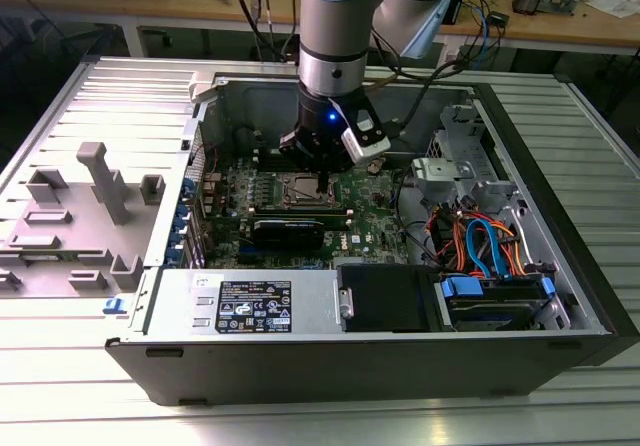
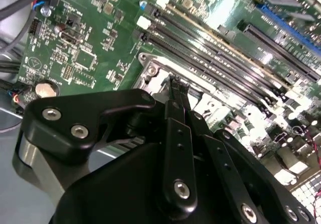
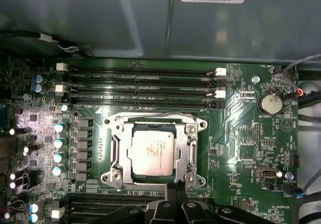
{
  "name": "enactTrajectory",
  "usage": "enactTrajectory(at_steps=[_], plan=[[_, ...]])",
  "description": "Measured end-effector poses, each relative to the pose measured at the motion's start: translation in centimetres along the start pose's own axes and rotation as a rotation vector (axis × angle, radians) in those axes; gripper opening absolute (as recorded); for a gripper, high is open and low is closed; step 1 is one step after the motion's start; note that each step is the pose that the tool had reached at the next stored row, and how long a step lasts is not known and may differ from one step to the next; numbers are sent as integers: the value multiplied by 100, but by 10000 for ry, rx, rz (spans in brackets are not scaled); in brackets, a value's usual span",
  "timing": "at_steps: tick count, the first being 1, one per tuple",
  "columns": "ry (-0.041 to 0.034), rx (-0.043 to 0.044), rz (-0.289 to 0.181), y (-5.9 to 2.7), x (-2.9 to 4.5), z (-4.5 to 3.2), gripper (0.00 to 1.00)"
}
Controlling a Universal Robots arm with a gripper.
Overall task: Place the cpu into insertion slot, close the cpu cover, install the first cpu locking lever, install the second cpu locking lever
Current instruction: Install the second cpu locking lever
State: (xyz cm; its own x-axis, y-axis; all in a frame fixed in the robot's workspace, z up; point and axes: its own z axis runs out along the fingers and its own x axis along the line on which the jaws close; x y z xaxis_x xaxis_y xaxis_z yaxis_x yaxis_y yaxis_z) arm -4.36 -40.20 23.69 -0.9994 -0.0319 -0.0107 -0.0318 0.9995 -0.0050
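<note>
- The open black and grey computer case (image 1: 560, 216) lies on its side on a ribbed metal table (image 1: 60, 386). A grey plastic parts holder (image 1: 100, 181) rests on the table at the exterior view's left.
- The silver and grey robot arm (image 1: 335, 26) reaches straight down into the case, blocking the far middle of the board in the exterior view.
- The green circuit board (image 3: 241, 148) fills the case floor. Long black memory slots (image 3: 140, 86) run beside the socket, and a round silver coin battery (image 3: 271, 103) sits well apart from it.
- Orange and blue cables (image 1: 480, 241) bunch at the exterior view's right, clear of the socket.
- The black gripper (image 3: 176, 188) has its fingers drawn together, tips right at the socket's edge; they pinch nothing.
- The square metal-rimmed insertion slot (image 3: 116, 138) sits mid-board.
- The thin silver-grey metal cpu cover (image 3: 189, 146) lies closed over it.
- The small flat square silver-grey cpu (image 3: 152, 151) sits in the slot, showing through the cover's window.
</note>
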Motion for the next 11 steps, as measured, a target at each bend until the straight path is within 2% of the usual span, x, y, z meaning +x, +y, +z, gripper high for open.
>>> enactTrajectory(at_steps=[5, 8, 10, 11], plan=[[18, 0, 0, -92, 56, -1, 11], [30, -20, -1, -107, 187, 0, 11], [30, -34, 0, -114, 305, 4, 11], [31, -43, -1, -125, 316, 5, 11]])
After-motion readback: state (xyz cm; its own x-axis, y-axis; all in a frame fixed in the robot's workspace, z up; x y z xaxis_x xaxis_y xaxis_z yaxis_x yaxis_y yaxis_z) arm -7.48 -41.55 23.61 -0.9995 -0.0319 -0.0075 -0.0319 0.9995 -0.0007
